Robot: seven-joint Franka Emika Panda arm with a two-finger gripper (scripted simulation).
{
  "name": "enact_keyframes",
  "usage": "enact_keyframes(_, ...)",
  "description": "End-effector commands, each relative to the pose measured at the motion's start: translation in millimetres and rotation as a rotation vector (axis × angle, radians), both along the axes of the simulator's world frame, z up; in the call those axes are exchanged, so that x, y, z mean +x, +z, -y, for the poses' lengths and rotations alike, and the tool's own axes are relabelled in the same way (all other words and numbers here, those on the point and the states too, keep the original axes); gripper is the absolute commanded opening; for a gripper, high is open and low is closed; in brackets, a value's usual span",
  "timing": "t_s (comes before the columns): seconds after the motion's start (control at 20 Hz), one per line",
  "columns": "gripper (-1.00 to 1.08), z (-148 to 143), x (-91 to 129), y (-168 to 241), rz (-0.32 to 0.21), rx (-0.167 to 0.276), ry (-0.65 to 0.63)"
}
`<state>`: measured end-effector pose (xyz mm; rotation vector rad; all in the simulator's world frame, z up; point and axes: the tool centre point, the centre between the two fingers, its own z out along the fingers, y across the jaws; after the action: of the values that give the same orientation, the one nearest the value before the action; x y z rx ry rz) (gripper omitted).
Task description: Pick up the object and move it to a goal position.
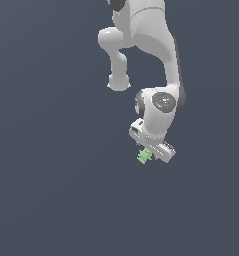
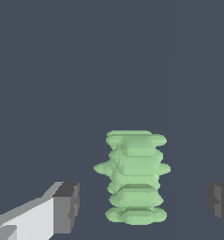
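Exterior view: one white arm (image 1: 141, 50) descending from the upper edge over a plain dark grey-blue ground (image 1: 51, 190), its gripper (image 1: 150, 152) at the lowest point. Wrist view: gripper (image 2: 144, 204) spread wide, dark finger pads (image 2: 69, 206) standing clear on either side of the object (image 2: 134, 176). The object, a light-green ridged piece, lies between the fingers, untouched by either.

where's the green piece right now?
In the exterior view, the green piece sits just below the gripper; in the wrist view it lies between the open fingers, touching neither.
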<state>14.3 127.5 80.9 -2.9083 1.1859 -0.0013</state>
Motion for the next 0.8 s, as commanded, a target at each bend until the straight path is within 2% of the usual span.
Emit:
enact_keyframes(0.0, 1.0, 0.2, -0.8, -10.9, -0.001, 0.0, -0.001)
enact_keyframes(0.25, 1.0, 0.3, -1.5, -35.8, -0.001, 0.0, -0.003)
enact_keyframes(0.5, 1.0, 0.0, -0.2, -41.7, -0.001, 0.0, -0.004)
enact_keyframes(0.55, -1.0, 0.0, -0.2, -41.7, -0.001, 0.0, -0.004)
enact_keyframes(0.75, -1.0, 0.0, -0.2, -41.7, -0.001, 0.0, -0.004)
